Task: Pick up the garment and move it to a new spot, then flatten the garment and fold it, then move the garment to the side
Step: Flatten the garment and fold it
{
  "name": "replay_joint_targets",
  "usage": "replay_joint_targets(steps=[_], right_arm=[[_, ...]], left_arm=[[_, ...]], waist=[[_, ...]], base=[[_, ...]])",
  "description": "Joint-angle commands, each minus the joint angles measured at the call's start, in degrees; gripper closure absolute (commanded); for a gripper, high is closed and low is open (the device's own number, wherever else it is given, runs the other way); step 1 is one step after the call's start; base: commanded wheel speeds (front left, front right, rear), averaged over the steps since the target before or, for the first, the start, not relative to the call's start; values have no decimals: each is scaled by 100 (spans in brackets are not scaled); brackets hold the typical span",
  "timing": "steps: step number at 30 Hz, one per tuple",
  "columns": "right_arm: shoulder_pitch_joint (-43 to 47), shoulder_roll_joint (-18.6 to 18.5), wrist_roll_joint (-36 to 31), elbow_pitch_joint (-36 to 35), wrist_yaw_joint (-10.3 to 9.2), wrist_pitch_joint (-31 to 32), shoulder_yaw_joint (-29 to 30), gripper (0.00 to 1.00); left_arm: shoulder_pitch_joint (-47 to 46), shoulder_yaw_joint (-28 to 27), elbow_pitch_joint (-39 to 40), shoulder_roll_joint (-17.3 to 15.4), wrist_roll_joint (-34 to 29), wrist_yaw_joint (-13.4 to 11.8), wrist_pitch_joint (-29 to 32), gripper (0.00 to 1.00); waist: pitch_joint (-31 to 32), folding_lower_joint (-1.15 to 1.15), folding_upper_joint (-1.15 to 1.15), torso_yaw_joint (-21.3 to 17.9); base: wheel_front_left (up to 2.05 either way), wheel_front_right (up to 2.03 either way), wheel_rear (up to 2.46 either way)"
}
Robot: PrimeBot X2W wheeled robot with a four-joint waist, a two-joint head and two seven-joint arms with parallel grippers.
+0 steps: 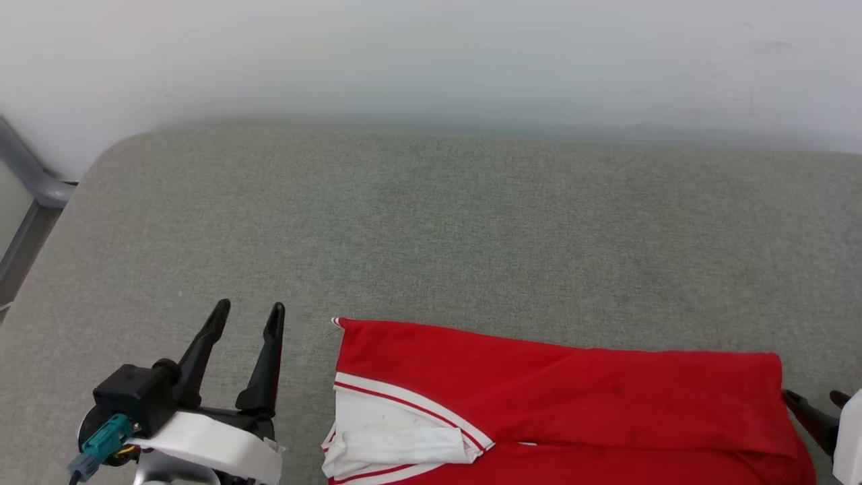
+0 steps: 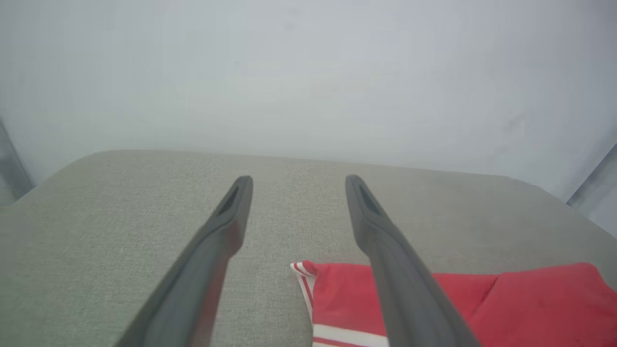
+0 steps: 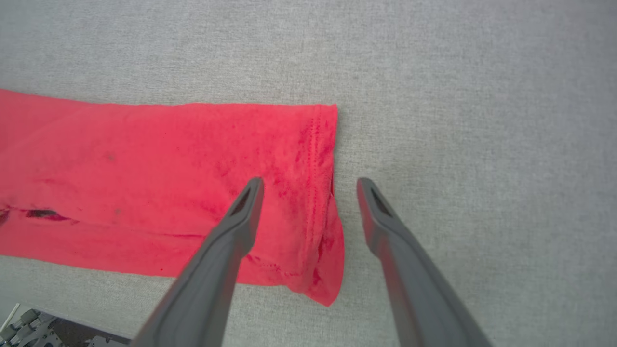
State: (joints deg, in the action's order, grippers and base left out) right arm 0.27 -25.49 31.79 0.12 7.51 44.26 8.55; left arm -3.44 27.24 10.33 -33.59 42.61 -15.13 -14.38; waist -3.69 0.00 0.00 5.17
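As the garment [image 1: 559, 397] lies folded near the front of the grey padded surface [image 1: 431, 222], long axis left to right, each end has its arm. Left gripper [image 1: 250, 308]: jaws wide, empty, just beside the white-sleeved end. Right gripper [image 3: 309, 182]: wide, empty, nearer, poised over the hem edge. Right wrist view adds hem stitching; head view, striped trim.

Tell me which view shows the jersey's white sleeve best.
Head view: the sleeve lies folded at the jersey's left end, trim plain to see. Left wrist view catches a white sliver at its bottom edge; right wrist view has the red hem end.
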Motion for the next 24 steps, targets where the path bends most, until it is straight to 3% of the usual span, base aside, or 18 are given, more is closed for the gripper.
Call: replay_joint_targets(steps=[1,5,11,24], right_arm=[[32,187,-175,15,-5,80,138,0],[-3,562,-526,126,-5,201,493,0],[-42,810,-805,535,-5,212,755,0],[-153,803,-385,1348,5,-17,120,0]], left_arm=[[98,-112,-89,112,-115,42,-54,0],[140,-429,-220,411,-467,188,-87,0],[173,-820,-432,792,-880,633,-86,0],[46,-1223,-784,1185,-1230,1193,-86,0]], waist=[[-74,0,0,51],[-248,0,0,126],[-491,0,0,225],[-681,0,0,284]], base=[[0,0,0],[0,0,0],[0,0,0],[0,0,0]])
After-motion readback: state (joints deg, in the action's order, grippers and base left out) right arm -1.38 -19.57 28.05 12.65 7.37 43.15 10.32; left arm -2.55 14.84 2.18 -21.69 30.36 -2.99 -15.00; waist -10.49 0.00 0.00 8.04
